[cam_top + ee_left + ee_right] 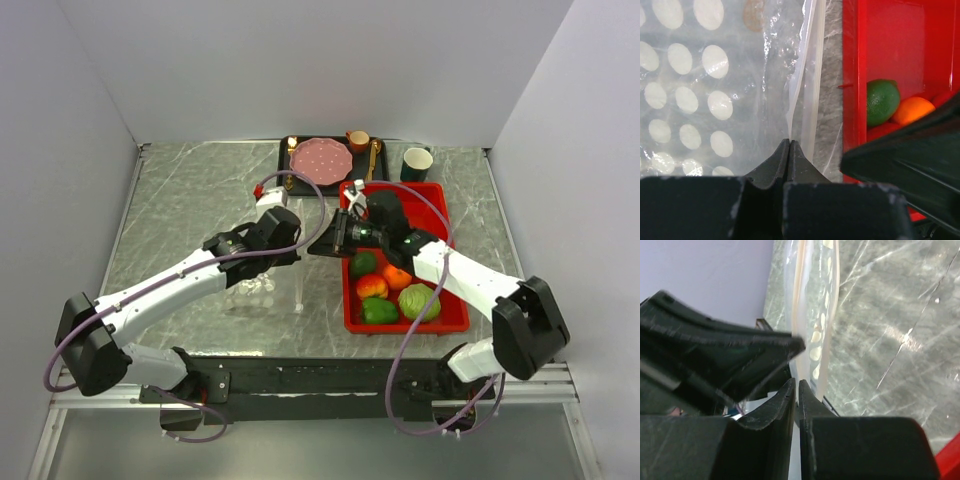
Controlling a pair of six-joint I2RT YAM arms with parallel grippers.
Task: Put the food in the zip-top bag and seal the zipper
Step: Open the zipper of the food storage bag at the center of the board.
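Observation:
The clear zip-top bag [262, 290] with white dots is held up over the marble table, left of the red tray [455, 320]. Its white zipper strip [811, 75] runs along the edge facing the tray and also shows in the right wrist view [800, 300]. My left gripper [789, 142] is shut on the bag's mouth edge. My right gripper [796, 382] is closing just short of the same edge, close against the left gripper [300, 250]. In the tray lie the avocado [362, 263], orange [397, 275], red-yellow fruit [372, 287], green pepper [379, 310] and cabbage [418, 300]. The apple is hidden.
A black tray at the back holds a pink plate [320, 157], a brown cup [358, 140] and a gold spoon [372, 158]. A dark green cup [416, 162] stands behind the red tray. Grey walls close in on three sides.

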